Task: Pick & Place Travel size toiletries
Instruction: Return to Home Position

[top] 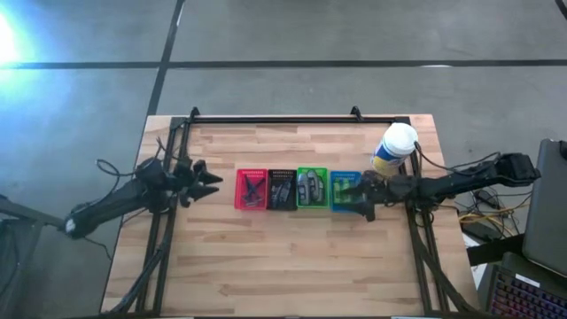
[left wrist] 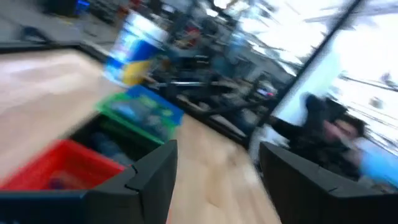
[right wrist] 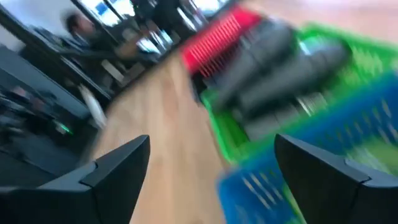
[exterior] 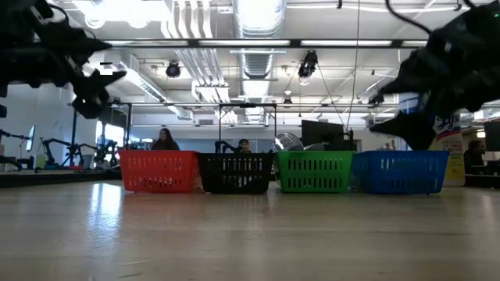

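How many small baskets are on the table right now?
4, side by side in one row: red basket, black basket, green basket, then blue basket nearest the canister. None looks hidden.

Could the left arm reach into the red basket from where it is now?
Probably yes: the left gripper, open, hangs just beside the red basket with nothing between them; the right gripper is away over the blue basket.
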Available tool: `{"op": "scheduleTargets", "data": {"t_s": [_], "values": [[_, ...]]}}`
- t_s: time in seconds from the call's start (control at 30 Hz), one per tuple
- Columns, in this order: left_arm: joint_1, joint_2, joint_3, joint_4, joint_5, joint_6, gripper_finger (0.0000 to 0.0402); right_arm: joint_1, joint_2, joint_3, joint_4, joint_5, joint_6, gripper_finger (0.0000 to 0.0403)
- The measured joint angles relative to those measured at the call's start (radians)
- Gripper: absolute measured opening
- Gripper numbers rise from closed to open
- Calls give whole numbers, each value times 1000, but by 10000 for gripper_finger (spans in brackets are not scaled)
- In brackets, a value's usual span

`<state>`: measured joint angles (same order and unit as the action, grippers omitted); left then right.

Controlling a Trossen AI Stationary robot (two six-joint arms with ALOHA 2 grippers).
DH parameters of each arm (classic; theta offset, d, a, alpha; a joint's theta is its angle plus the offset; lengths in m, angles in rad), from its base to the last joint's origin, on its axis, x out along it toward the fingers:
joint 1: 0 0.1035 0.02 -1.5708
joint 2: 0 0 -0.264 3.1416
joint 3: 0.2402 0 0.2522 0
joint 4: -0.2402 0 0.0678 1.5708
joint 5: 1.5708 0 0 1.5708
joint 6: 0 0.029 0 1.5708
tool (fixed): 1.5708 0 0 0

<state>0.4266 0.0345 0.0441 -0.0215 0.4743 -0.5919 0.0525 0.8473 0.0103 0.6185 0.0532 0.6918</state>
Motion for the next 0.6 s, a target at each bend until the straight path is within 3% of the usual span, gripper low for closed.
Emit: {"op": "scheduleTargets", "data": {"t_s": [0.13, 0.3, 0.47, 0.6], "values": [[-217, -25, -5, 2, -144, -1, 232, 2, 3, 2, -124, 1, 2, 353], [-462, -34, -14, 16, -187, 0, 232, 2, -148, -1, -343, 2, 3, 361], [-498, -30, -32, 64, -165, 0, 232, 2, -322, -1, -462, 0, 6, 351], [-493, -32, -36, 76, -167, 0, 232, 2, -366, -1, -460, 0, 5, 338]]}}
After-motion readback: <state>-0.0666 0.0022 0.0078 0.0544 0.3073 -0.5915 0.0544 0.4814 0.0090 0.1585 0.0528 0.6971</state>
